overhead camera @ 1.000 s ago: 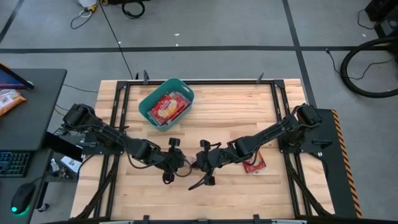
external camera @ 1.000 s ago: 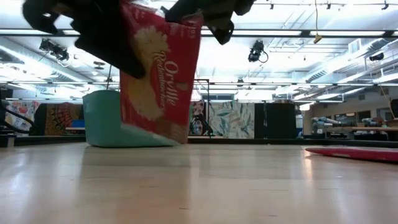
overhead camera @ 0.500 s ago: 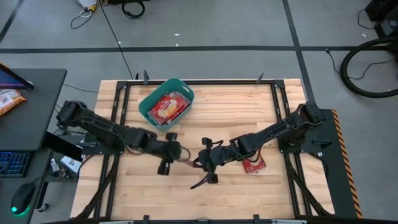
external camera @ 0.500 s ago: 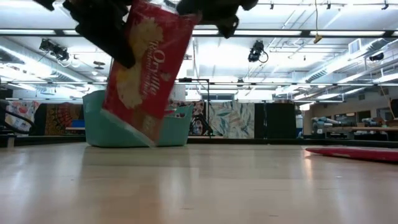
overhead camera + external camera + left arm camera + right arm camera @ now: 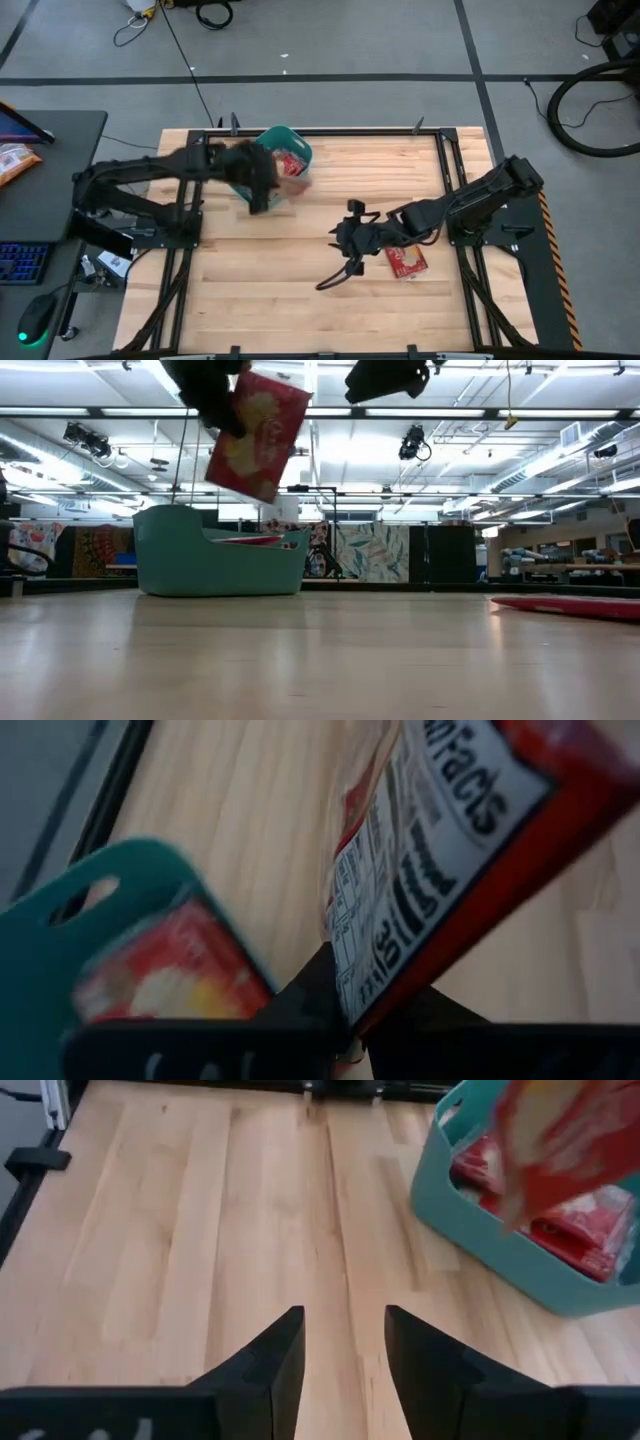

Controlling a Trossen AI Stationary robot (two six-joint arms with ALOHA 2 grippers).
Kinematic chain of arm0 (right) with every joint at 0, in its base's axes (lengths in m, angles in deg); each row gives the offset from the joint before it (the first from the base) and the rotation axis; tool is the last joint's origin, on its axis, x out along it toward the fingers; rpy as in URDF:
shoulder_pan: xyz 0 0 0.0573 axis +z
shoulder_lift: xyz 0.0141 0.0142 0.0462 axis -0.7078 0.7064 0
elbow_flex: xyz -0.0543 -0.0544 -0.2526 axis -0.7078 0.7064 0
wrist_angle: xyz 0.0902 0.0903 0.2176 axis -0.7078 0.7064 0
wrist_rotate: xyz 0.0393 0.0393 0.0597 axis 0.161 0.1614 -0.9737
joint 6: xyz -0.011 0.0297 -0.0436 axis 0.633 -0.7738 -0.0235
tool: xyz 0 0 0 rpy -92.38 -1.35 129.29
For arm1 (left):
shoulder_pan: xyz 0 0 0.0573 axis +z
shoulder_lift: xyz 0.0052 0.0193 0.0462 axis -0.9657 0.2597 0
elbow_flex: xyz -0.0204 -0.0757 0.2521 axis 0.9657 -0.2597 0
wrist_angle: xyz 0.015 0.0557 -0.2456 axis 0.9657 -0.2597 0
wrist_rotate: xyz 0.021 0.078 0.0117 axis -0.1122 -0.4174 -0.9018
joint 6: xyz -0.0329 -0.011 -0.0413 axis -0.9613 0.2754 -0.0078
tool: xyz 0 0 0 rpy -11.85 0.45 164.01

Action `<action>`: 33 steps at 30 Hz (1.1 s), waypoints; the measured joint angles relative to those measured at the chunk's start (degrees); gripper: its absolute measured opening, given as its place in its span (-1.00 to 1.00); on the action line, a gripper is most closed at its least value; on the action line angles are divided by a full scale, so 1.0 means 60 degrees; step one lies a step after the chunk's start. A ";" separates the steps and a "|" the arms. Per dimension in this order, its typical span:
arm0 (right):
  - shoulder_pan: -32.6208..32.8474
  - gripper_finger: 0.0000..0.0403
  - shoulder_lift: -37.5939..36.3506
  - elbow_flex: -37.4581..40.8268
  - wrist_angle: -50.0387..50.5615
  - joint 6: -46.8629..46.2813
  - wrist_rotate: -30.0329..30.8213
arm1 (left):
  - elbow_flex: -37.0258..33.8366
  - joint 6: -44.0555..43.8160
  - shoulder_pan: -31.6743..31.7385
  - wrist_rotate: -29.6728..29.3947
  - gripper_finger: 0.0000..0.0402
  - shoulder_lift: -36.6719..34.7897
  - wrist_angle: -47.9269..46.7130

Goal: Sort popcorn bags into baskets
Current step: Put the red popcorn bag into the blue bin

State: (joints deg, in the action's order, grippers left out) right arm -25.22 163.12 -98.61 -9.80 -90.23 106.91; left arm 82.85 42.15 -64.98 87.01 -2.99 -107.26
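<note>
Left gripper, clamped on a popcorn bag, carries it above the basket; next, release it inside; right gripper waits open, empty

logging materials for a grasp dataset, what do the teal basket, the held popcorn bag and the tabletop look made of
Basket: likely moulded plastic, smooth uniform teal, rolled rim, cut-out handle.
Popcorn bag in the left gripper: thin printed film or coated paper, can't tell which; flat, glossy red.
Tabletop: pale wood planks, visible grain and seams, slight sheen.
</note>
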 joint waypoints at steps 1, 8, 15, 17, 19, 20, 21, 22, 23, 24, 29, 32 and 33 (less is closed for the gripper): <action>0.0000 -0.28 0.0081 0.0000 -0.0016 -0.0001 0.0004 | 0.0119 0.0129 0.0438 0.0234 -0.83 -0.0004 -0.0225; 0.0000 -0.29 0.0290 0.0047 0.0295 -0.0178 -0.0003 | 0.0397 0.1233 0.3512 0.2002 -0.83 0.0661 -0.1726; 0.0000 -0.29 0.0286 0.0076 0.0204 -0.0178 0.0006 | 0.0403 0.2534 0.5490 0.3099 -0.82 0.1701 -0.2686; 0.0000 -0.29 0.0286 0.0149 0.0190 -0.0176 0.0006 | 0.0403 0.2579 0.5671 0.3049 -0.81 0.1959 -0.2572; 0.0000 -0.29 0.0286 0.0226 0.0193 -0.0175 0.0006 | 0.0403 0.2723 0.5712 0.2850 -0.75 0.2109 -0.2485; 0.0000 -0.29 0.0286 0.0274 0.0172 -0.0175 0.0006 | 0.0404 0.2849 0.5694 0.2721 -0.71 0.2151 -0.2470; 0.0000 -0.29 0.0286 0.0326 0.0172 -0.0175 0.0006 | 0.0403 0.2948 0.5662 0.2514 -0.65 0.2181 -0.2469; -0.0003 -0.29 0.0286 0.0399 0.0172 -0.0175 0.0006 | 0.0403 0.3044 0.5634 0.2232 -0.59 0.2197 -0.2470; -0.0020 -0.29 0.0286 0.0485 0.0159 -0.0178 0.0006 | 0.0403 0.3087 0.5577 0.1906 -0.52 0.2197 -0.2449; -0.0037 -0.29 0.0286 0.0533 0.0197 -0.0182 0.0006 | 0.0403 0.3091 0.5508 0.1488 -0.45 0.2193 -0.2389; -0.0076 -0.29 0.0286 0.0550 0.0257 -0.0215 -0.0031 | 0.0578 0.3037 0.5130 -0.0983 -0.15 0.2105 -0.2154; -0.0069 -0.29 0.0248 0.0550 0.0485 -0.0264 -0.0063 | 0.0668 0.3032 0.4813 -0.1195 -0.01 0.1991 -0.1945; -0.0069 -0.29 0.0236 0.0550 0.0655 -0.0372 -0.0101 | 0.0719 0.2987 0.4683 -0.1181 0.03 0.1986 -0.1935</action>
State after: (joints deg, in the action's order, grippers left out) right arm -25.64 164.54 -95.31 -5.87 -92.46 106.30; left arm 87.16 60.08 -36.88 79.92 8.93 -118.87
